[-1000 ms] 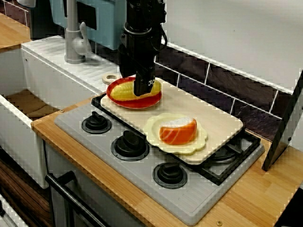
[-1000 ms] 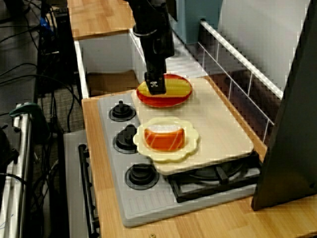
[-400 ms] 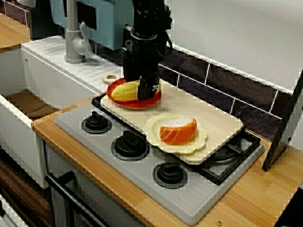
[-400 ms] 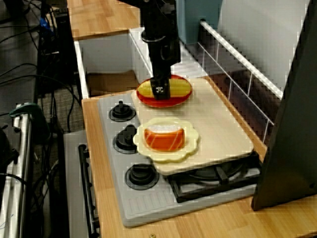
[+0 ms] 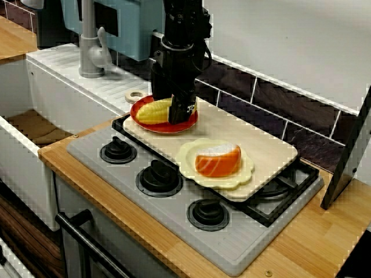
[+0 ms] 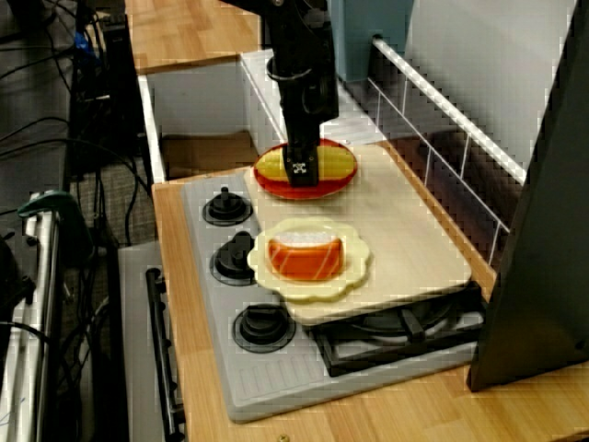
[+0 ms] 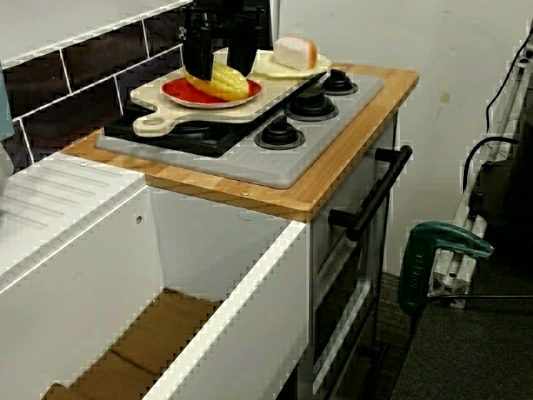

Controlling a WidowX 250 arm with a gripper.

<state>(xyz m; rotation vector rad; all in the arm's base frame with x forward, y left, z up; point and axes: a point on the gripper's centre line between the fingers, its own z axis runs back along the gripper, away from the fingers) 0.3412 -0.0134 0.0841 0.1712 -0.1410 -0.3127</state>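
A yellow corn cob (image 5: 152, 111) lies in a red plate (image 5: 161, 128) at the left end of a pale cutting board (image 5: 264, 145) set over the stove. My black gripper (image 5: 181, 113) is lowered onto the cob's right half. In the low view from the sink side, its fingers (image 7: 197, 60) stand open on either side of the corn cob (image 7: 226, 82). The view from the stove's end shows the gripper (image 6: 302, 170) across the middle of the cob (image 6: 337, 164). To the right, an orange-and-white sushi piece (image 5: 218, 159) rests on a cream scalloped plate (image 5: 186, 157).
Three black knobs (image 5: 158, 176) line the grey stove's front. A grey faucet (image 5: 90, 43) and a white sink (image 5: 35, 124) lie to the left, with the cutting board's handle (image 5: 136, 94) behind the red plate. A dark panel (image 5: 351, 153) leans at the right.
One second ago the gripper was higher and a little more to the left; it has come down over the corn. Since 0.4 s ago it has hardly moved.
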